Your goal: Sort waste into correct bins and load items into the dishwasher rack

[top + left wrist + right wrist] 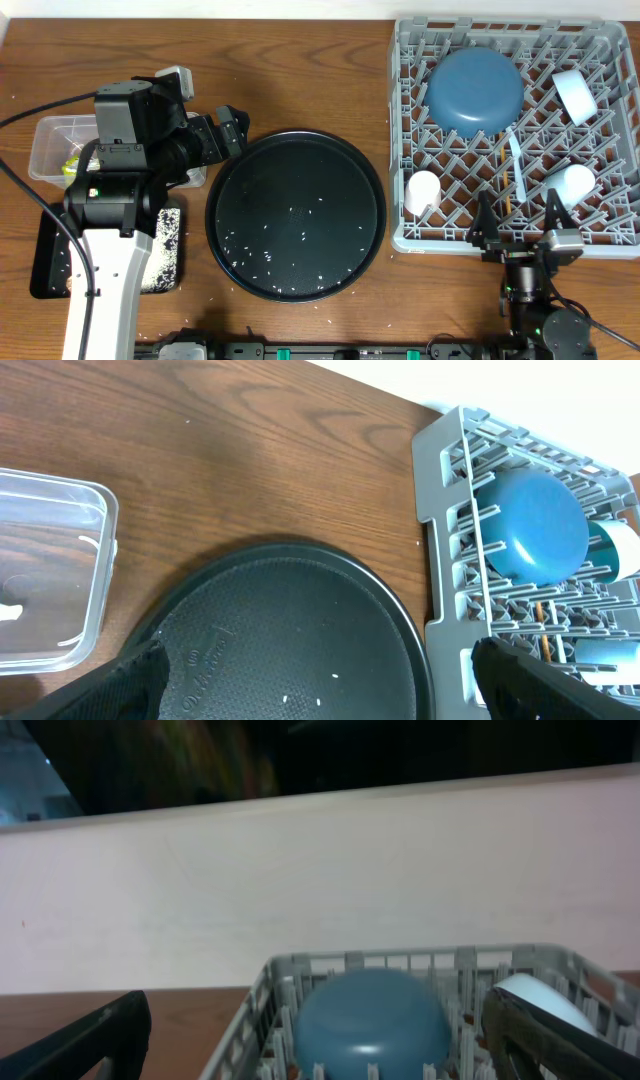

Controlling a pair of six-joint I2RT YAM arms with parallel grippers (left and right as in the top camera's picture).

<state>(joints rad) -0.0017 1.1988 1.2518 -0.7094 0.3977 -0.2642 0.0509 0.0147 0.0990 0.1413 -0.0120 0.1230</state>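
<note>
The grey dishwasher rack fills the right side. In it a blue bowl lies upside down, with pale cups, a pale spoon and a thin chopstick. My left gripper hangs open and empty over the left rim of the round black tray; loose rice grains dot that tray. My right gripper stands open and empty at the rack's front edge. Its wrist view faces the bowl between its fingers.
A clear tub at the far left holds something yellow-green. A flat black tray lies in front of it, partly under my left arm, with a white speckled patch. The left wrist view shows the tub, round tray and rack.
</note>
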